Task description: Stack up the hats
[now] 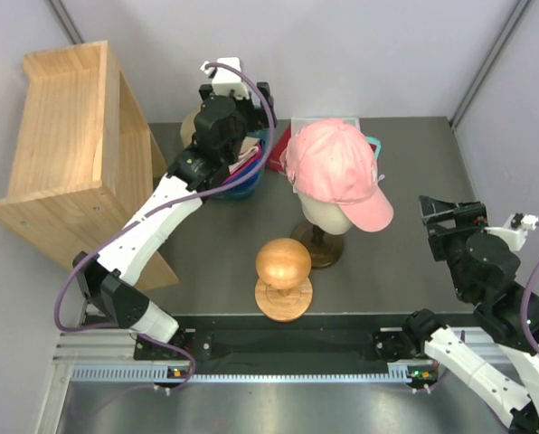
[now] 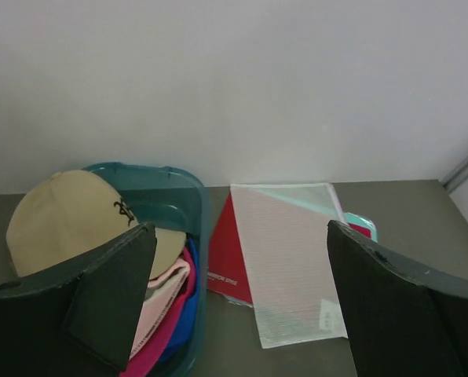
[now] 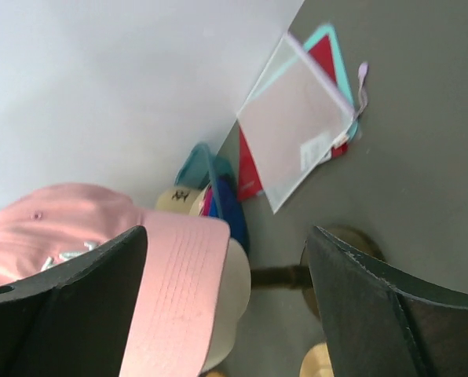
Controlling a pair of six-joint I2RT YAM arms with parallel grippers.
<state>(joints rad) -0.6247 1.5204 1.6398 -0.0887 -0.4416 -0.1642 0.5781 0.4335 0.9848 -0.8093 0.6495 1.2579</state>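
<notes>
The left pincer (image 2: 242, 229) hangs with its fingers (image 2: 112, 290) spread wide and nothing between them. Just below it, on the side of the finger at the left of its wrist view, sits a teal bin (image 2: 179, 188). In the bin the tan cap (image 2: 69, 212) lies on top, crown up, its black embroidered mark facing the pincer. Under it, right beneath that same finger, show the edges of a pale pink hat (image 2: 165, 289), a magenta hat (image 2: 157, 338) and a blue hat (image 2: 188, 308). Ahead of the open jaws and lower down, a clear mesh pouch (image 2: 289, 259) lies flat on the table (image 1: 387, 262), overlapping a red pouch (image 2: 226, 251) just beside the bin. The right pincer (image 1: 449, 217) is also spread wide and grips nothing. The pink cap (image 1: 337, 167) sits on the cream mannequin head (image 1: 328, 219) ahead of it — in the overhead view the brim points toward this pincer but stands apart from it. In the right wrist view the brim shows past the finger at the left of the picture, and whether the two touch there cannot be told. Beyond the cap from the right pincer, the bin and pouches show small. A wooden ball (image 1: 283, 262) on its stand sits near the head's base, off to this pincer's left — and a wooden shelf (image 1: 70, 145) stands well apart, beyond the left arm.
</notes>
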